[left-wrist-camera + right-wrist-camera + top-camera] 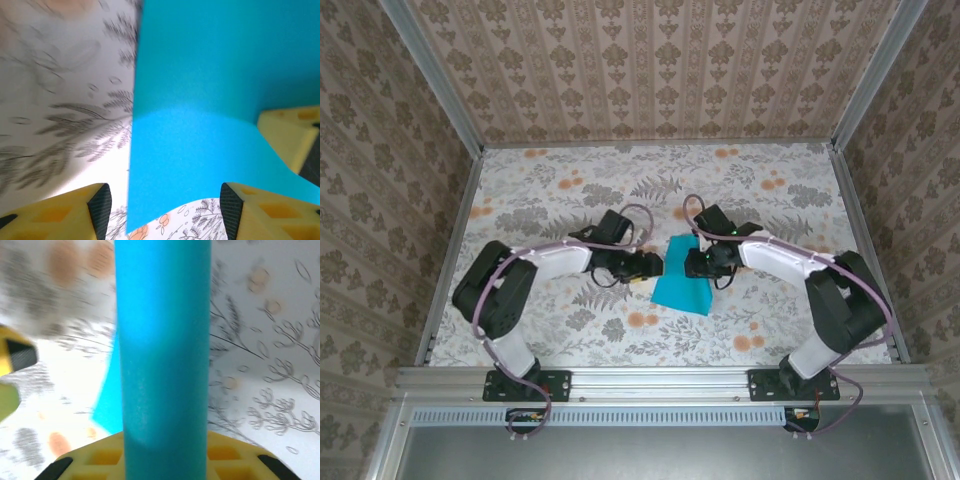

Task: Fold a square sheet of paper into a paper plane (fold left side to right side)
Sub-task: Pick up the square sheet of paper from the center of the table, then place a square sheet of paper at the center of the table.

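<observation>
I see the left gripper (pixel 647 266) just left of centre on the floral table (pixel 560 190). Its jaws are parted, and the edge of the square sheet of paper (pixel 682 287) lies beyond its fingers (pixel 97 207). The turquoise sheet lies mid-table, partly curled upward. The right gripper (pixel 704 262) meets its far right part; I cannot tell whether those jaws grip it.

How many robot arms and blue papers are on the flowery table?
Arms: 2
Paper: 1
Total: 3
</observation>
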Controlling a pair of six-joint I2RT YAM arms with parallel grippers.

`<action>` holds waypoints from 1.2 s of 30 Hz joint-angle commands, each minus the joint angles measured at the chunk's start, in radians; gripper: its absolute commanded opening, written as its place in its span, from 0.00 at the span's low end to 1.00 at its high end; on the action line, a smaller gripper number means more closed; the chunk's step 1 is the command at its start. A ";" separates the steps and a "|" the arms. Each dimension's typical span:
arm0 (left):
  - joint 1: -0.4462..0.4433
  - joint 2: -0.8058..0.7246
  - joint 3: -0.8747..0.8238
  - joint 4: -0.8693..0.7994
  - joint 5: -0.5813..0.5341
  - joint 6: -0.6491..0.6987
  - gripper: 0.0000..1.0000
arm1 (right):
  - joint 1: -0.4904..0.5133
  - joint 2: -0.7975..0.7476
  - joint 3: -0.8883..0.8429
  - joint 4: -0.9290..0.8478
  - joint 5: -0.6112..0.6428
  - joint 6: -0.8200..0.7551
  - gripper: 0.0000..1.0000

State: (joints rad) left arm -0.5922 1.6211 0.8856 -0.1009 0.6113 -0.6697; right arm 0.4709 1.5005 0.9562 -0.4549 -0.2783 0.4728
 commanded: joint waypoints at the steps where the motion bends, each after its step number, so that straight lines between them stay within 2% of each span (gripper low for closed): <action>1: 0.071 -0.112 -0.046 0.117 0.107 0.047 0.72 | -0.058 -0.120 -0.029 0.122 -0.215 -0.056 0.25; 6: 0.174 -0.253 -0.123 0.370 0.299 0.064 0.84 | -0.118 -0.272 -0.026 0.194 -0.437 -0.115 0.25; 8: 0.181 -0.283 -0.117 0.410 0.338 0.079 0.88 | -0.121 -0.300 -0.002 0.196 -0.507 -0.131 0.25; 13: 0.168 -0.289 -0.074 0.491 0.453 0.067 0.89 | -0.116 -0.312 0.071 0.241 -0.676 -0.088 0.25; 17: 0.149 -0.293 -0.056 0.531 0.487 0.048 0.90 | -0.100 -0.322 0.105 0.270 -0.718 -0.070 0.26; 21: 0.120 -0.295 -0.057 0.621 0.509 -0.003 0.88 | -0.098 -0.318 0.113 0.253 -0.676 -0.082 0.26; 23: 0.110 -0.291 -0.061 0.677 0.513 -0.048 0.83 | -0.100 -0.309 0.114 0.233 -0.649 -0.091 0.27; 24: 0.110 -0.289 -0.065 0.719 0.516 -0.074 0.76 | -0.101 -0.304 0.116 0.221 -0.629 -0.095 0.27; 27: 0.112 -0.289 -0.071 0.756 0.508 -0.115 0.42 | -0.106 -0.301 0.116 0.190 -0.561 -0.108 0.29; 28: 0.114 -0.293 -0.072 0.728 0.498 -0.099 0.25 | -0.113 -0.304 0.115 0.177 -0.527 -0.116 0.33; 30: 0.115 -0.305 -0.081 0.648 0.458 -0.048 0.05 | -0.126 -0.313 0.109 0.144 -0.434 -0.128 0.41; 31: 0.116 -0.313 -0.083 0.595 0.431 -0.018 0.00 | -0.135 -0.317 0.107 0.125 -0.397 -0.134 0.46; 35: 0.123 -0.302 -0.064 0.339 0.325 0.092 0.00 | -0.147 -0.313 0.111 0.009 -0.158 -0.159 0.70; 36: 0.124 -0.292 -0.063 0.295 0.305 0.109 0.00 | -0.148 -0.309 0.110 -0.016 -0.090 -0.160 0.73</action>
State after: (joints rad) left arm -0.4770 1.3281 0.7994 0.3901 0.9993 -0.6563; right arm 0.3294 1.1976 1.0473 -0.3561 -0.5980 0.3412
